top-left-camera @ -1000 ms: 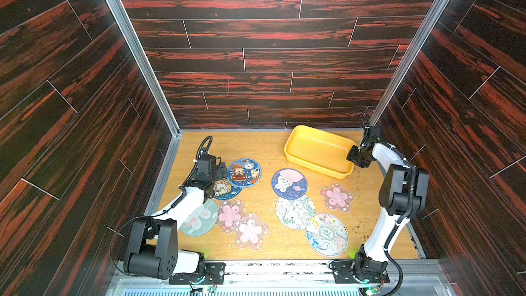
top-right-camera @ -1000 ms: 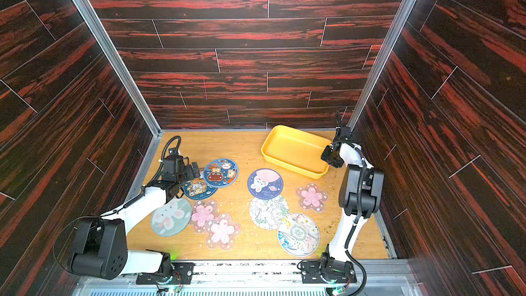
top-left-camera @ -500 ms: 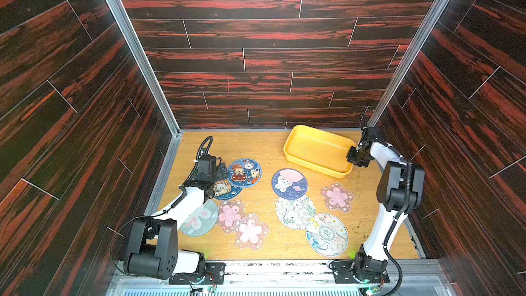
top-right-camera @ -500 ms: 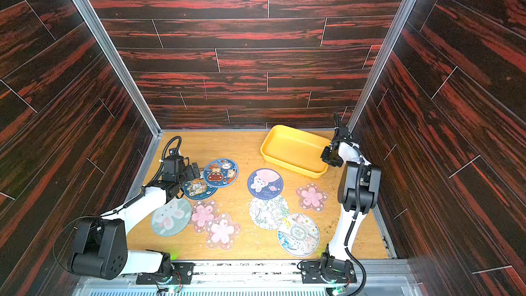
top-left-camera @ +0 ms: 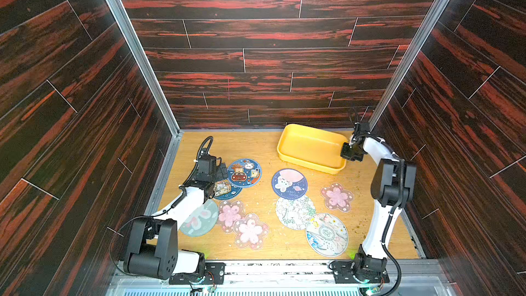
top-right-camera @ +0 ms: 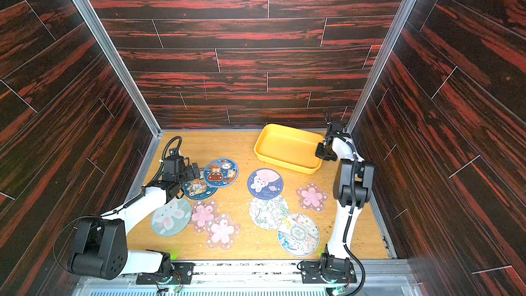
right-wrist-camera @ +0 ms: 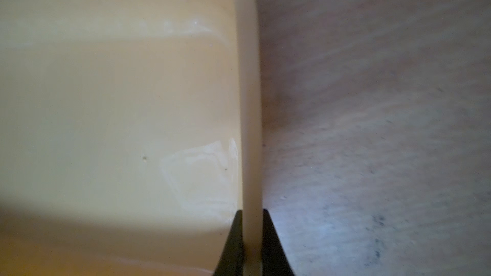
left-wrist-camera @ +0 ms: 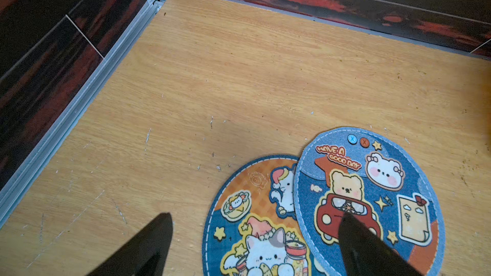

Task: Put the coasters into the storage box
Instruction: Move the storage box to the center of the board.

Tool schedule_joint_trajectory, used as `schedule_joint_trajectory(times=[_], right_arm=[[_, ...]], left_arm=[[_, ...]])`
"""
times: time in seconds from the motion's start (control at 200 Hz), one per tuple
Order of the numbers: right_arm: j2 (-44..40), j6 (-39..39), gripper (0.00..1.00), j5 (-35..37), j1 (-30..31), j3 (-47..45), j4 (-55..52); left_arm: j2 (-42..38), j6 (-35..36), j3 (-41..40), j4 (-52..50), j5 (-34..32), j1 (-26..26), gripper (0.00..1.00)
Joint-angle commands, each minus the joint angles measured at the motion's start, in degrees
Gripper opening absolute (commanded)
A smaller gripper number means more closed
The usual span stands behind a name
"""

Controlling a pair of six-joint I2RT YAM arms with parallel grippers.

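Note:
The yellow storage box [top-left-camera: 310, 166] stands at the back right with nothing in it. My right gripper [top-left-camera: 345, 152] is shut on its right wall; in the right wrist view the rim [right-wrist-camera: 249, 102] runs between the two fingers [right-wrist-camera: 252, 212]. My left gripper [top-left-camera: 223, 169] is open, low over two overlapping blue cartoon coasters, the bear one [left-wrist-camera: 372, 189] and the cat one [left-wrist-camera: 255, 234]. One fingertip is over the bear's red car, the other over bare wood. The other coasters lie flat on the wood: navy moon [top-left-camera: 289, 184], white floral [top-left-camera: 294, 212], grey-green [top-left-camera: 200, 219].
Three pink blossom coasters [top-left-camera: 230, 214] [top-left-camera: 250, 230] [top-left-camera: 337, 196] and a pale round one [top-left-camera: 326, 234] lie toward the front. Dark wood-print walls close in the floor on three sides. The left arm's link hangs over the grey-green coaster.
The right gripper's jaws have closed onto the storage box's right wall. The left arm and the coasters have not moved.

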Motion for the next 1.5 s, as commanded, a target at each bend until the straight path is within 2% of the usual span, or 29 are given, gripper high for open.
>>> schedule_joint_trajectory(times=[0.0, 0.782, 1.122, 1.217, 1.267, 1.408, 1.493], right_arm=[[3.56, -2.82, 0.00, -0.21, 1.62, 3.83, -3.22], [19.48, -10.22, 0.00, -4.76, 8.79, 29.63, -13.77], [20.14, -11.29, 0.00, -4.94, 10.03, 31.05, -14.34], [19.96, -10.62, 0.22, -5.26, 10.06, 31.84, -14.99], [19.17, -10.08, 0.30, -5.29, 10.06, 31.86, -15.13], [14.26, -8.36, 0.49, -6.74, 9.94, 29.25, -13.57], [10.19, -7.45, 0.56, -7.51, 9.94, 26.34, -12.38]], left_arm=[[-1.54, 0.10, -0.33, -0.94, -0.87, -0.21, 1.00], [-2.08, -0.25, -1.52, -0.92, 0.62, -0.21, 1.00], [-1.13, -0.95, -0.64, -0.81, 1.30, -0.47, 1.00], [-0.72, -1.05, 0.05, -1.14, 1.41, -0.97, 1.00], [-0.56, -1.13, 0.57, -1.52, 1.41, -1.45, 1.00], [0.07, -1.74, 2.63, -3.31, 1.02, -4.24, 1.00], [0.79, -2.42, 4.39, -4.82, 0.38, -7.04, 1.00]])
